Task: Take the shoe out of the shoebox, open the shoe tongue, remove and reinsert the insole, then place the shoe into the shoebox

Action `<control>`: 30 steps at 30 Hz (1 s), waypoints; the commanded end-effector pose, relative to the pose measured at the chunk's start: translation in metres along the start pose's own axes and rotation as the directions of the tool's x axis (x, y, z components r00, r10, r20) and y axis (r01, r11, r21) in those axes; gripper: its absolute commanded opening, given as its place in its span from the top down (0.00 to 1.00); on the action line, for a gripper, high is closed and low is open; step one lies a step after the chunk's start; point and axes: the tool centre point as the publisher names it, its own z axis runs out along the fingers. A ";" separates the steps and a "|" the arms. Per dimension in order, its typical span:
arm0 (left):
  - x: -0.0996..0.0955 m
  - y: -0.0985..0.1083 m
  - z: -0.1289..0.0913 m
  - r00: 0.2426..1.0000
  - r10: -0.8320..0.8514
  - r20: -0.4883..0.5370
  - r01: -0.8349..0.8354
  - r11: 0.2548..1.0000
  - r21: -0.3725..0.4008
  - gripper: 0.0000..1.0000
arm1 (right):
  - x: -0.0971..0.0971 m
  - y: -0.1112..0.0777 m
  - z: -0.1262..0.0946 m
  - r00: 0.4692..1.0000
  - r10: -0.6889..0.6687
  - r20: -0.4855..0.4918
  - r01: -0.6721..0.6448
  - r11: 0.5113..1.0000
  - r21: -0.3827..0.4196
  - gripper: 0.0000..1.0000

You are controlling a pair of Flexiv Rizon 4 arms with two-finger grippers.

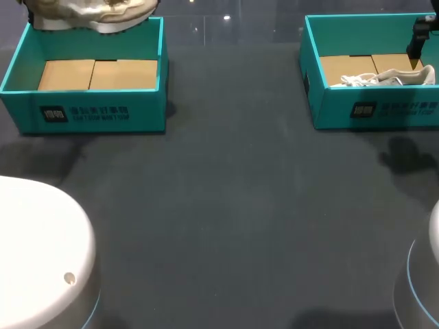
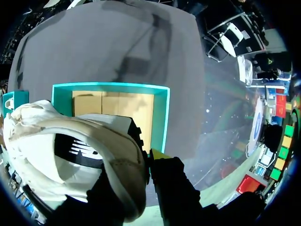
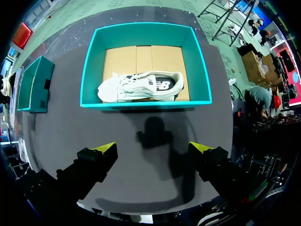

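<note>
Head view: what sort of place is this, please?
Probably a robot test bench for shoe packing. A dark table bears a left shoebox and a right shoebox, both teal and open; a white shoe lies in the right one, and the left gripper holds a second shoe.

A white shoe hangs above the left teal shoebox; a second shoe lies inside the right shoebox.

Dark logo block, two print lines on front of left shoebox and right shoebox; none legible.
</note>
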 end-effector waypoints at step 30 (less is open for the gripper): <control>-0.029 -0.138 -0.045 0.997 0.065 0.049 -0.067 0.997 0.044 1.00 | 0.001 0.000 0.000 1.000 0.001 0.001 -0.001 1.000 0.001 0.00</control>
